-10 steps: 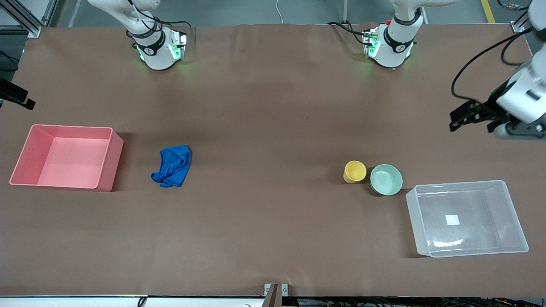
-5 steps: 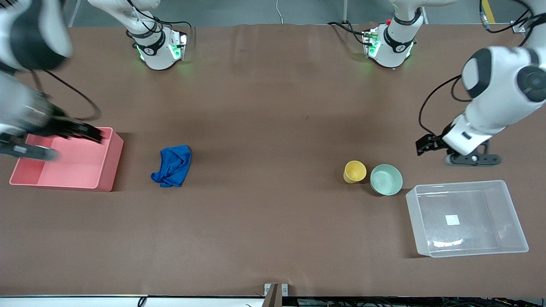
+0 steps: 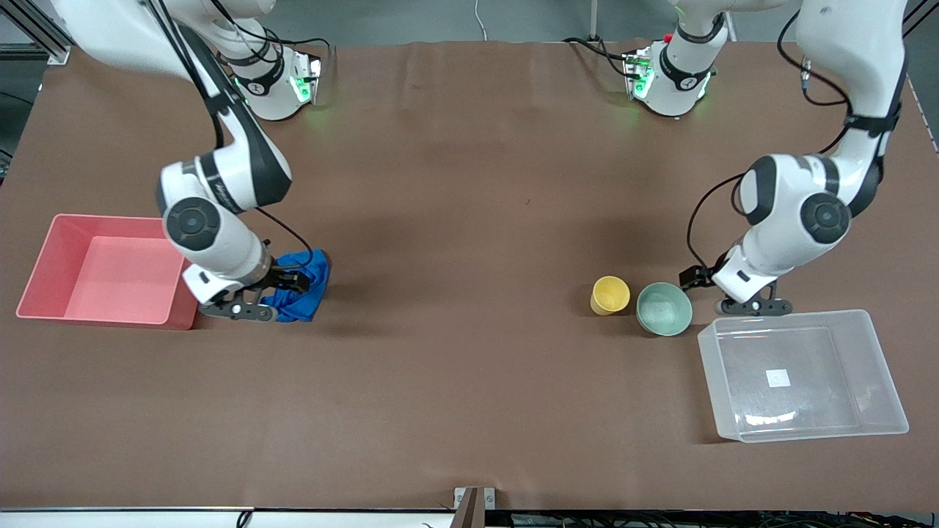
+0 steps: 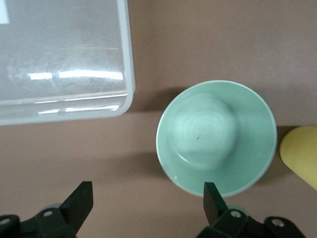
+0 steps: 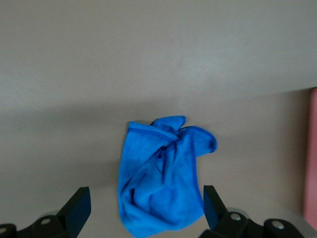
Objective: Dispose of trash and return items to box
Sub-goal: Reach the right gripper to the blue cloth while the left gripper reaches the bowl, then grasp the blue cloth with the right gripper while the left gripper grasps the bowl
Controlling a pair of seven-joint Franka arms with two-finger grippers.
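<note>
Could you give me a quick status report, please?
Right pincer open over crumpled blue cloth rag. Left pincer open over mint-green round bowl. Nothing obstructing.

pink bin [image 3: 44,264] — right arm's table end | brown table [image 3: 469,220]

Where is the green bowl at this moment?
The green bowl stands on the table toward the left arm's end, beside the yellow cup and close to the clear box, with the open left pincer over its edge.
</note>
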